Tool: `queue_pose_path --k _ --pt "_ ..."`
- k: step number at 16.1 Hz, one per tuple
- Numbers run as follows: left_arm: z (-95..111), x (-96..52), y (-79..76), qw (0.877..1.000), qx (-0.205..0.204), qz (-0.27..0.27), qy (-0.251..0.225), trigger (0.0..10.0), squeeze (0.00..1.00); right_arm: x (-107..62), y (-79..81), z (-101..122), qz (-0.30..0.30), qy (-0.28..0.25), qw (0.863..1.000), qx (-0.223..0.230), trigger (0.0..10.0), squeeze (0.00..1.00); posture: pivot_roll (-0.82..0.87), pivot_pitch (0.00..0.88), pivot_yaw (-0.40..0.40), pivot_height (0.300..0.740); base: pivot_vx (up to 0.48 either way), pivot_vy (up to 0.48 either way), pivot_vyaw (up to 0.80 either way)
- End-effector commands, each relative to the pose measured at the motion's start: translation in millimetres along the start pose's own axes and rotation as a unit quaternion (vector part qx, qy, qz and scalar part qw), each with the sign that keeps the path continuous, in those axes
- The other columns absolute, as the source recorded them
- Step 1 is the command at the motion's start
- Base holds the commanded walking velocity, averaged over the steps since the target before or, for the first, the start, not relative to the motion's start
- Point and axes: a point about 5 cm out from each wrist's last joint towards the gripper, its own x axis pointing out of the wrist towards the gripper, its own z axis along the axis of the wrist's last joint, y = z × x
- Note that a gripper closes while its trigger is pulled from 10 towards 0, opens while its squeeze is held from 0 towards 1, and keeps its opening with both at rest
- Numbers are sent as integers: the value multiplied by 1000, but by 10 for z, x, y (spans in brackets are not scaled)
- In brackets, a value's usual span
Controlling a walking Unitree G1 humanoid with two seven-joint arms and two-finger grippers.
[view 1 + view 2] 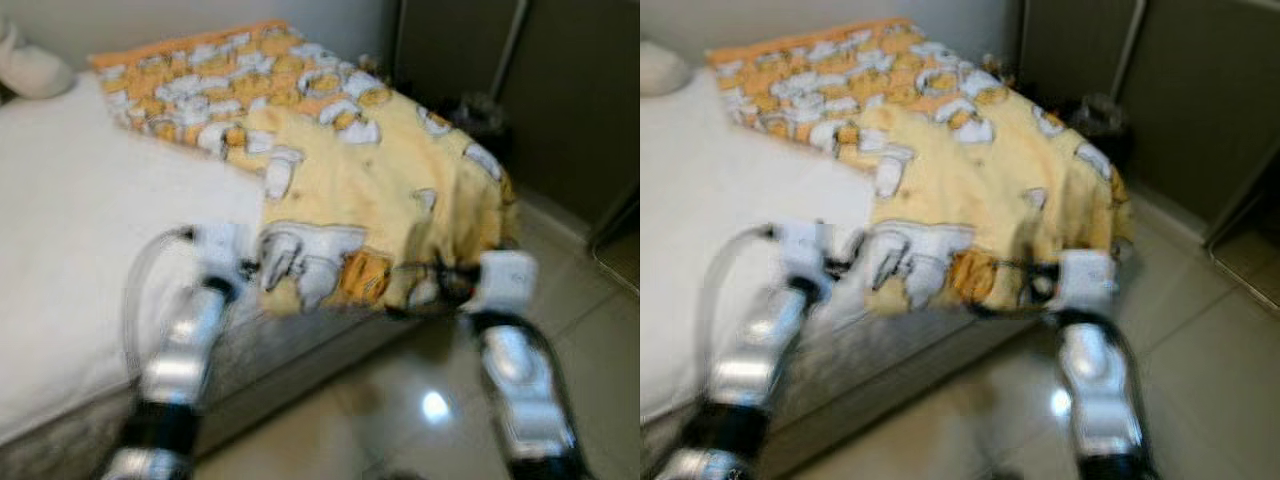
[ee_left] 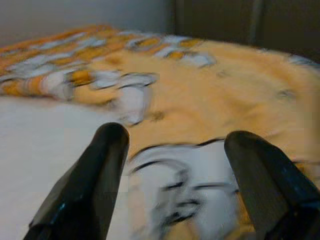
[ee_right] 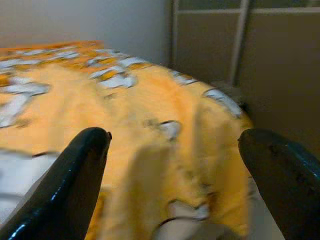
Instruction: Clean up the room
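Observation:
A yellow blanket point(image 1: 370, 170) with a white and orange cartoon print lies crumpled over the bed's far right corner, and its near edge hangs over the side. My left gripper point(image 1: 245, 265) is at the blanket's near left edge, and it is open in the left wrist view point(image 2: 172, 137) with the cloth just beyond its fingers. My right gripper point(image 1: 440, 285) is at the hanging right edge. It stands wide open in the right wrist view point(image 3: 175, 137), with the blanket between and ahead of its fingers. The views are blurred.
The bed's white mattress point(image 1: 80, 230) stretches to the left, with a pale pillow point(image 1: 30, 65) at its far left corner. Dark wardrobe doors point(image 1: 560, 100) stand at the right, with a dark object point(image 1: 480, 115) at their foot. Glossy tiled floor point(image 1: 400, 420) lies below.

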Motion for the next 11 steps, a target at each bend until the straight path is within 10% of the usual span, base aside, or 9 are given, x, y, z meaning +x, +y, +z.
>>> queue_pose_path --k 1,6,11 --pt "39 -9 151 1000 6 20 -3 10000 0 19 108 40 16 -7 1000 8 10000 0 -138 0 71 740 416 0 0" --pt "4 -7 196 1000 -4 28 8 10000 0 -5 126 -1 24 6 1000 13 10000 0 -141 0 72 740 88 0 -464" --pt "2 -1 165 1000 -6 18 8 10000 0 -3 121 8 23 4 1000 12 10000 0 -141 0 73 740 0 480 -763"
